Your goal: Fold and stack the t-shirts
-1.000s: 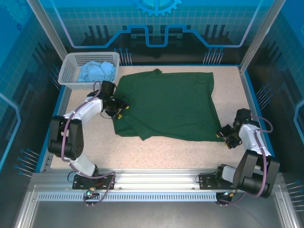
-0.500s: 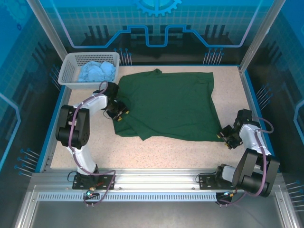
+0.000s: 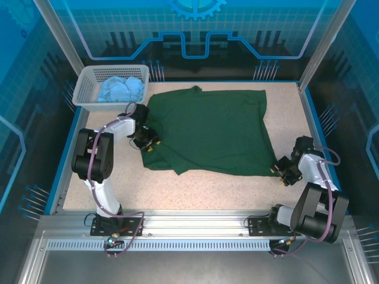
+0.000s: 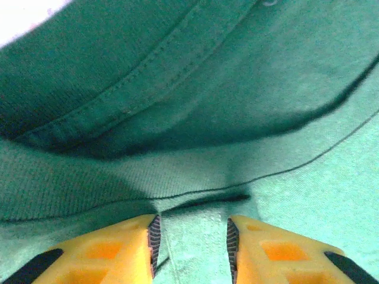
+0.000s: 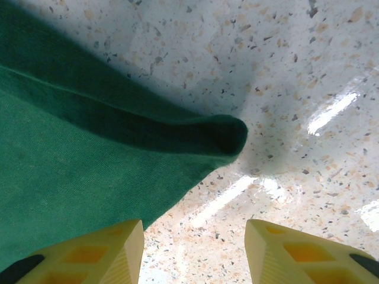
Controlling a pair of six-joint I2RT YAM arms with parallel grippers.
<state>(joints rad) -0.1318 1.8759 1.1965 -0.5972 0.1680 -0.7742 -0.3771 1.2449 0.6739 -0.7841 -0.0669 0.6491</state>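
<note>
Early stage: find dark green short-sleeved cloth t-shirt [image 3: 207, 130] spread on speckled table [image 3: 195, 189], left edge doubled; light blue cloth t-shirt [image 3: 121, 89] crumpled in white plastic lattice basket [image 3: 83, 97]; nothing stacked. Note left gripper [image 4: 192, 228] half-closed astride cloth ridge, hold undeterminable; right gripper [image 3: 279, 168] agape, empty, at hem corner. Versus earlier: left jaws narrower, elbow drawn in.

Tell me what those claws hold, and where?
Left gripper brackets a fold at the green t-shirt's left edge; grip uncertain. Right gripper open, holding nothing.
</note>
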